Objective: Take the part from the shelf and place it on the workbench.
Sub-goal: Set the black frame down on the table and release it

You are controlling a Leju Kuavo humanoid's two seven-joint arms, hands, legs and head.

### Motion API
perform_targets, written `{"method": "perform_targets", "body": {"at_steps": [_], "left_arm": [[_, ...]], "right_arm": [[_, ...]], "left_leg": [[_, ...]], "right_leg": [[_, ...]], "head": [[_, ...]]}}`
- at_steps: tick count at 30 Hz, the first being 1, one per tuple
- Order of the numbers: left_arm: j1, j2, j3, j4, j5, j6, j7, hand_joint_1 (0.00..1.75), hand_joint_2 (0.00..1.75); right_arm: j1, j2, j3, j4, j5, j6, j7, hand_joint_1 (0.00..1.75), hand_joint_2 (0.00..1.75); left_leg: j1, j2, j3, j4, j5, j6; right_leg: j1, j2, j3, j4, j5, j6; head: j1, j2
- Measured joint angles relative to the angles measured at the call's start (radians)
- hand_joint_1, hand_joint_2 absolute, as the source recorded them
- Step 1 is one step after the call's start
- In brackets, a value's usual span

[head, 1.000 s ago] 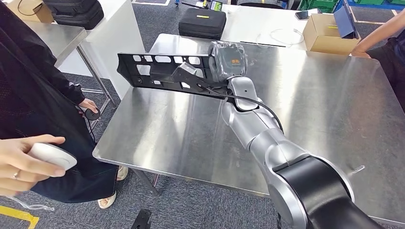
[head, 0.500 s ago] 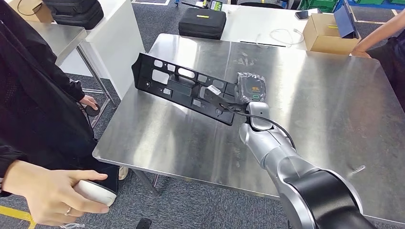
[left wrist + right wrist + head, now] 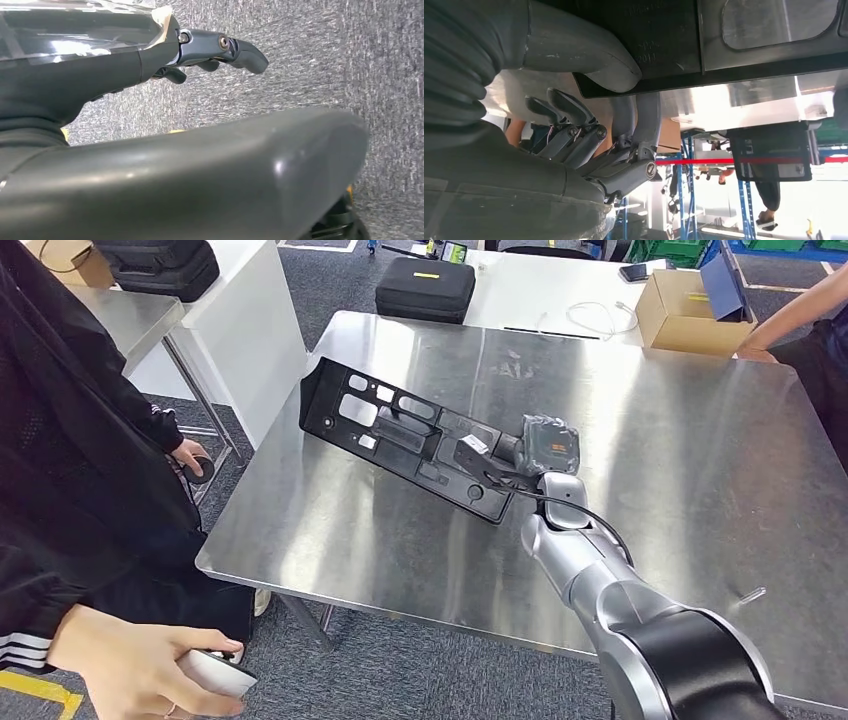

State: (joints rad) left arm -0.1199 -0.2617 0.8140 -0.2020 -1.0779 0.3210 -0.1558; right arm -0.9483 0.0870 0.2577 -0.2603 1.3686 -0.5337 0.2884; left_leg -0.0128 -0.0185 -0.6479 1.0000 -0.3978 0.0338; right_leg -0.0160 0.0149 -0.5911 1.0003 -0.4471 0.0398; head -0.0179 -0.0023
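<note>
A long black plastic part (image 3: 400,435) with several cutouts lies slanted low over the steel workbench (image 3: 680,470), its far end pointing to the table's far left. My right hand (image 3: 545,447) grips the part's near right end. I cannot tell whether the part touches the steel. In the right wrist view the thumb (image 3: 589,55) presses on the black part (image 3: 749,45), and the darker fingers (image 3: 574,130) curl on the part's other side. My left hand (image 3: 200,50) hangs over grey carpet with its fingers apart and nothing in them.
A person in black stands at the left, holding a white device (image 3: 215,672) by the table's near left corner. A black case (image 3: 424,288) and a cardboard box (image 3: 690,310) sit on the table behind. Another person's arm (image 3: 800,315) reaches in at the far right.
My right arm has drawn back and lowered the part toward the workbench, turning it from level to slanted. The person's hand with the white device has dropped lower.
</note>
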Motion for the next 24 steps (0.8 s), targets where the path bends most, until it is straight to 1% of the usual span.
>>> {"method": "perform_targets", "body": {"at_steps": [6,15,19,20,24], "left_arm": [[0.013,0.0,-0.005,0.001,-0.017,0.013,-0.017,0.0,0.0],[0.013,0.0,-0.013,0.001,-0.035,-0.003,-0.009,0.0,0.0],[0.01,0.001,-0.029,0.001,-0.047,-0.008,0.006,0.0,1.75],[0.009,0.001,-0.03,0.001,-0.047,-0.005,0.015,0.0,1.75],[0.008,0.001,-0.032,0.001,-0.049,0.013,0.041,0.0,0.0]], "right_arm": [[0.02,-0.012,-0.02,0.0,-0.01,0.007,0.001,1.75,1.75],[0.045,-0.027,-0.032,0.0,-0.002,0.011,0.002,1.75,1.75],[0.061,-0.03,-0.035,0.001,0.017,0.017,0.006,0.0,0.0],[0.066,-0.03,-0.035,0.002,0.02,0.017,0.006,0.0,0.0],[0.09,-0.03,-0.035,0.003,0.032,0.017,0.003,0.0,0.0]], "left_leg": [[0.0,0.0,0.005,0.0,-0.002,0.002],[0.0,0.0,0.009,0.0,-0.003,0.004],[0.0,0.0,0.009,0.0,-0.003,0.004],[0.0,0.0,0.009,0.0,-0.003,0.004],[0.0,0.0,0.008,0.0,-0.003,0.004]], "right_leg": [[0.0,0.0,0.006,-0.002,-0.001,0.0],[0.0,0.0,0.01,-0.003,-0.001,0.0],[0.0,0.0,0.01,-0.003,-0.001,0.0],[0.0,0.0,0.01,-0.003,-0.001,0.0],[0.0,0.0,0.009,-0.003,-0.001,0.0]], "head": [[0.0,0.0],[0.0,0.0],[0.0,0.0],[0.0,0.0],[0.0,0.0]]}}
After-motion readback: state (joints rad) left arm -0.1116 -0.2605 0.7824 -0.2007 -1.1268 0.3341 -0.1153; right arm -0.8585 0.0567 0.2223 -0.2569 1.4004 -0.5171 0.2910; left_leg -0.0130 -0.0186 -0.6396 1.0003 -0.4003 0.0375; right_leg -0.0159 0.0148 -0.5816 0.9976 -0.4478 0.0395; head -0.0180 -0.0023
